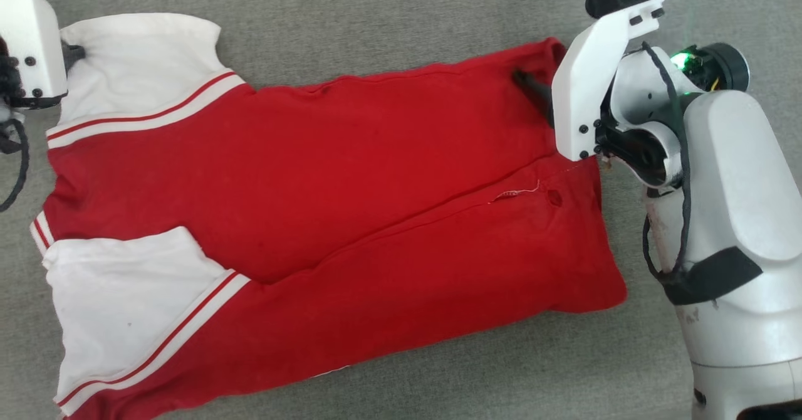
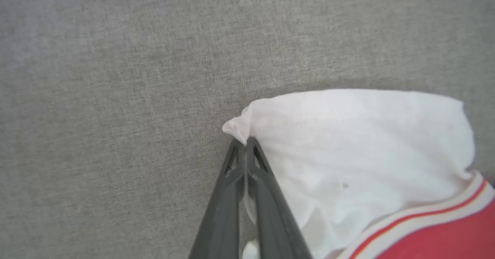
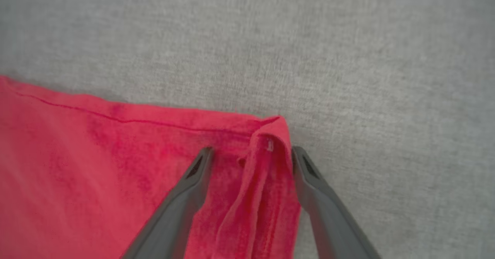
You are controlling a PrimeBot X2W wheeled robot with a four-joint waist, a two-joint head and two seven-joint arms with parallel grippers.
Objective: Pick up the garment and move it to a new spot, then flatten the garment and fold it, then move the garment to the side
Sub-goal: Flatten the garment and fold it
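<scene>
1. Grey woven fabric surface (image 1: pixel 388 12). It extended past both end effectors on all sides. Whether it was a counter, a bed or a floor could not be told.

2. Red jersey garment with white sleeves and red-striped white trim (image 1: pixel 326 175). It lay flat, doubled lengthwise, and spanned from the left end effector to the right one. Judged to be set for a further fold, its far edge taken at the left end only.

3. Pale right forearm with black cable (image 1: pixel 739 219). It sat behind the right end effector, just off the hem end.

4. Left end effector (image 2: pixel 244 145). Its dark fingers were together, pinching a corner of the white sleeve (image 2: pixel 348 135), probably as a lifting point.

5. Right end effector (image 3: pixel 252 152). Its fingers were apart and straddled the rumpled red hem corner (image 3: pixel 270 131), not yet gripping it. Closing there would likely match the left hold.
</scene>
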